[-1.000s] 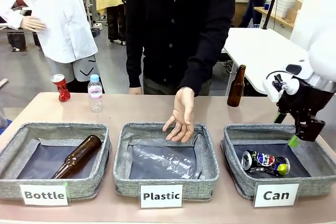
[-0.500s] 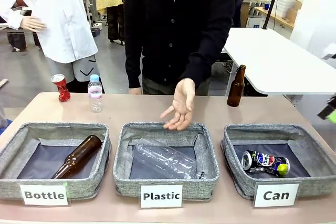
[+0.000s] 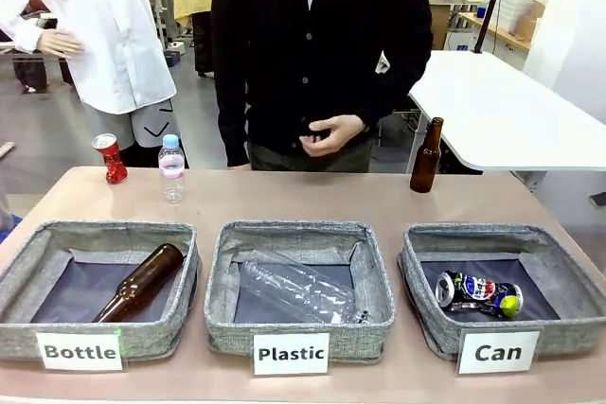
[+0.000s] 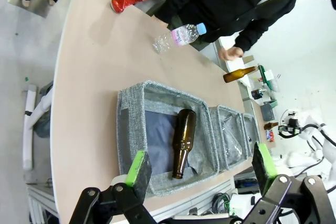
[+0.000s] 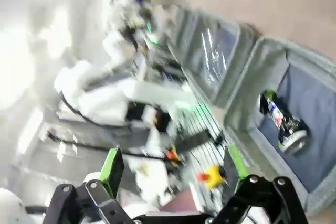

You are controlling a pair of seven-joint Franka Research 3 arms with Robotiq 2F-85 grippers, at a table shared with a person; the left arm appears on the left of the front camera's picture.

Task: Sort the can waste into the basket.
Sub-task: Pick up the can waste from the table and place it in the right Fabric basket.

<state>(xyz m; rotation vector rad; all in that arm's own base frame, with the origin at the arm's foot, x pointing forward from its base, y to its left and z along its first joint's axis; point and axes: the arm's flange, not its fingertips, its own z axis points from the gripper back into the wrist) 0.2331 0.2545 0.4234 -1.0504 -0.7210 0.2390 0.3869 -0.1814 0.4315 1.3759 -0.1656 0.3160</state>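
Black left gripper [image 4: 201, 163] and right gripper [image 5: 173, 165] carry 2 green pads [image 4: 138, 166] each.

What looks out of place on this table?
The red crushed can stands far left on the table beside a water bottle, outside the Can basket, where the dark crushed can lies. A brown glass bottle stands loose at far right.

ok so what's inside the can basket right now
One crushed dark can lies on its side on the dark bottom of the Can basket. Its near wall and sign cover the bottom's front strip.
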